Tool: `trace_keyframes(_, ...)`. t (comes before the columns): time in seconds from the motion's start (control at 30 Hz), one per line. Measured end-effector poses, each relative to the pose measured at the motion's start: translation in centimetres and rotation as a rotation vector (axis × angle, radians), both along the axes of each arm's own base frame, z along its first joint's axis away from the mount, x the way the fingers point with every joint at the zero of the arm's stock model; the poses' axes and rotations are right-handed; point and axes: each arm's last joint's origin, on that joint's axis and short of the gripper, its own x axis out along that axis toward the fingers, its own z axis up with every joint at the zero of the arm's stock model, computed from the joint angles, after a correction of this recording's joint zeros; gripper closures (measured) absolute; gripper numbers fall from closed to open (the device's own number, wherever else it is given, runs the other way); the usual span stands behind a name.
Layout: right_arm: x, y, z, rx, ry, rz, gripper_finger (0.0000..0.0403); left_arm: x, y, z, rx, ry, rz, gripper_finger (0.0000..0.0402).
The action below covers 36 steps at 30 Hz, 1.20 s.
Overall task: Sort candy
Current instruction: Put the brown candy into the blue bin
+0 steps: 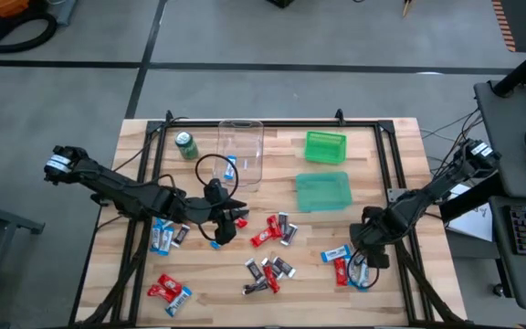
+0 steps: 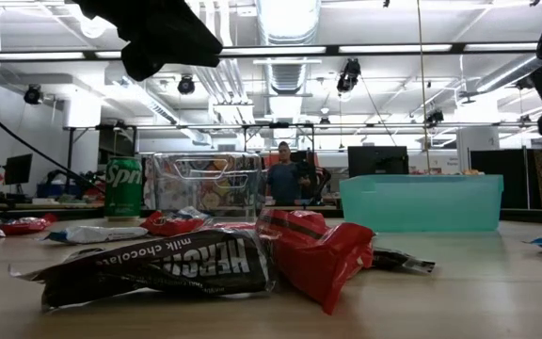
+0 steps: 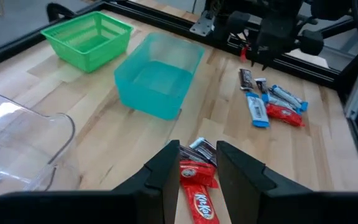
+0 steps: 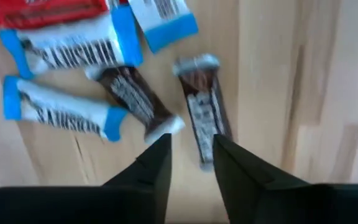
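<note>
Wrapped candy bars lie flat on the wooden table in clusters: red and black ones (image 1: 272, 230), a mixed pile (image 1: 265, 272), blue-and-white ones (image 1: 163, 236), and a group (image 1: 343, 260) under the right arm. My left gripper (image 1: 231, 222) hovers open over a red candy bar (image 3: 197, 186), with a finger on either side of it in the left wrist view (image 3: 197, 165). My right gripper (image 1: 365, 260) is open above a black-and-silver bar (image 4: 205, 121), its fingertips (image 4: 191, 158) near that bar's end. In the low view my left gripper hangs well above the table.
A clear container (image 1: 241, 146), a green basket (image 1: 325, 146) and a teal bin (image 1: 323, 190) stand at the table's far half. The green soda can (image 1: 186, 144) stands far left. A black frame (image 1: 386, 164) rims the table. A person (image 2: 283, 179) stands far behind.
</note>
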Motion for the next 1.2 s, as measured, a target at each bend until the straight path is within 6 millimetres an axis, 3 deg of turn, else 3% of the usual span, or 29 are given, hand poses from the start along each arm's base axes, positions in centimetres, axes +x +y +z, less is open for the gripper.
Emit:
trace_keyframes(0.3,1.0,0.5,-2.0,-0.097,0.048,-0.003,0.0213,0.0,0.0,0.0,0.008,0.003,-0.006,0.0314)
trace_keyframes(0.53,1.9,0.9,-3.4,-0.123,0.032,0.010,0.0203,0.0,0.0,0.0,0.014,0.004,-0.007,0.0314)
trace_keyframes(0.7,2.1,1.0,-4.5,-0.135,0.054,0.020,0.0230,0.0,0.0,0.0,0.017,0.004,-0.007,0.0314)
trace_keyframes(0.87,2.2,1.1,-5.2,-0.137,0.068,0.021,0.0288,0.0,0.0,0.0,0.017,0.003,-0.006,0.0314)
trace_keyframes(1.07,2.1,1.1,-4.6,-0.118,0.040,0.028,0.0372,0.2,0.0,-0.1,0.018,-0.001,-0.004,0.0314)
trace_keyframes(1.2,2.0,0.9,-3.9,-0.117,-0.005,0.017,0.0387,0.5,-0.1,-0.2,0.037,-0.015,0.007,0.0314)
